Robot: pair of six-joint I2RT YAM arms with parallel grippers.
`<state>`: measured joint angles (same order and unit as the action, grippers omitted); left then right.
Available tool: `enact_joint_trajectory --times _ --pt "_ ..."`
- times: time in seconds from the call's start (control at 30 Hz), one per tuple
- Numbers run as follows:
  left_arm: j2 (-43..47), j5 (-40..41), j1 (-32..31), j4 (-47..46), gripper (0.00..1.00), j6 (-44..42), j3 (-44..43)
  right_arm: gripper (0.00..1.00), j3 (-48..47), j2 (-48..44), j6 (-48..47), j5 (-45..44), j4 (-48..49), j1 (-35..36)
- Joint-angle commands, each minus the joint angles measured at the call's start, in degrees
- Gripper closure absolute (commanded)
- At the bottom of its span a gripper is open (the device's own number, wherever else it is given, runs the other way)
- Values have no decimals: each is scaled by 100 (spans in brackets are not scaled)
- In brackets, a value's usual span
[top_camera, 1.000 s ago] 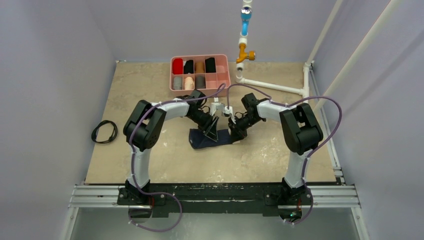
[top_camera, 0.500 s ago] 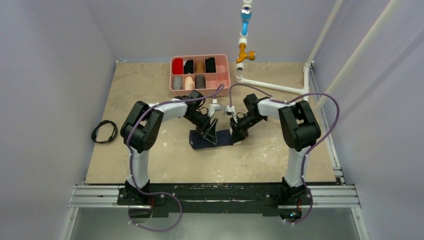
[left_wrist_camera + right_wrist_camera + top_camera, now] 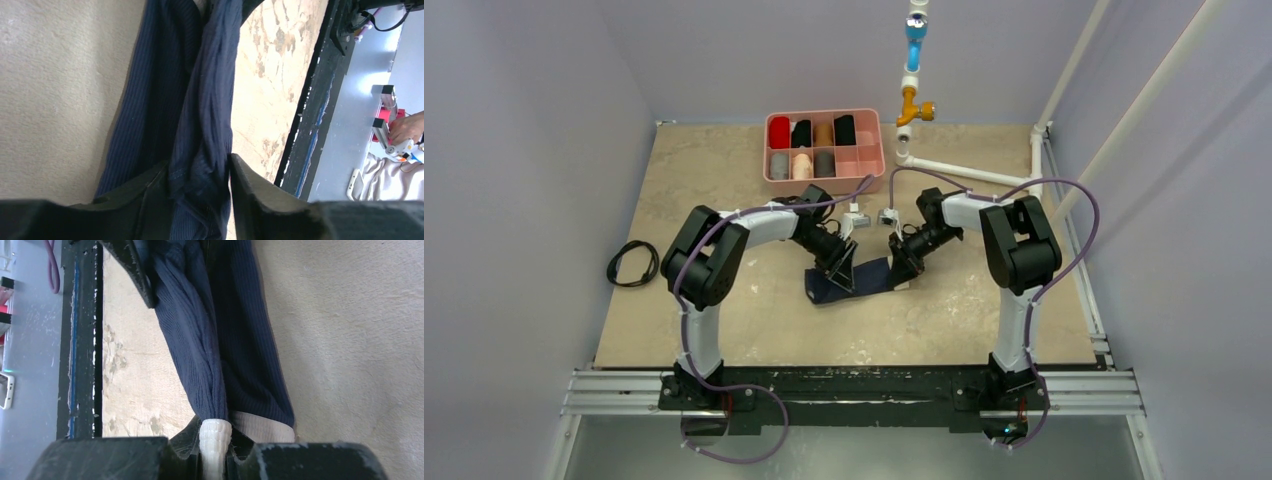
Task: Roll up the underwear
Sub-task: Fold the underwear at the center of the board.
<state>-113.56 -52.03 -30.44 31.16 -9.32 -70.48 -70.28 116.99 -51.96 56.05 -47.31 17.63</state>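
The underwear (image 3: 861, 282), dark navy with a pale cream band, lies partly folded on the table between both arms. The left gripper (image 3: 843, 270) comes down on its left part. In the left wrist view a thick bunched fold of the underwear (image 3: 205, 115) fills the gap of the left gripper (image 3: 198, 162) and touches both black fingers (image 3: 250, 190). The right gripper (image 3: 902, 264) holds the right end. In the right wrist view the right gripper (image 3: 215, 432) is shut on the cream band (image 3: 215, 437), with the underwear (image 3: 200, 355) stretching away from it.
A pink compartment tray (image 3: 871, 160) with several fabric rolls stands at the back. White piping (image 3: 969, 172) runs along the back right. A black cable loop (image 3: 633, 263) lies at the left. The black front rail (image 3: 854, 385) runs along the table's near edge.
The left gripper has shifted slightly toward the front of the table, and the raised fold of the underwear has stayed roughly where it was. The right gripper has kept its hold on the band.
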Motion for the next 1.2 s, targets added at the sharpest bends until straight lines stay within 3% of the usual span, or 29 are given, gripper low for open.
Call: enact_joint_trajectory --times 0.0,0.17,0.63,0.93,1.17 --pt "231 198 10 77 67 -22 -48 98 -14 105 -212 -642 -122 -49" --pt "38 373 15 397 100 -143 -299 96 -84 166 -414 -741 -316 -49" --pt "-546 912 9 1297 98 -507 -1284 86 -287 400 -412 -964 -527 -49" --pt "-723 1087 -6 1536 93 -344 -1376 71 -294 377 -141 -960 -445 -73" --pt "-827 1169 -10 1499 90 -227 -1378 68 -294 424 11 -928 -355 -138"
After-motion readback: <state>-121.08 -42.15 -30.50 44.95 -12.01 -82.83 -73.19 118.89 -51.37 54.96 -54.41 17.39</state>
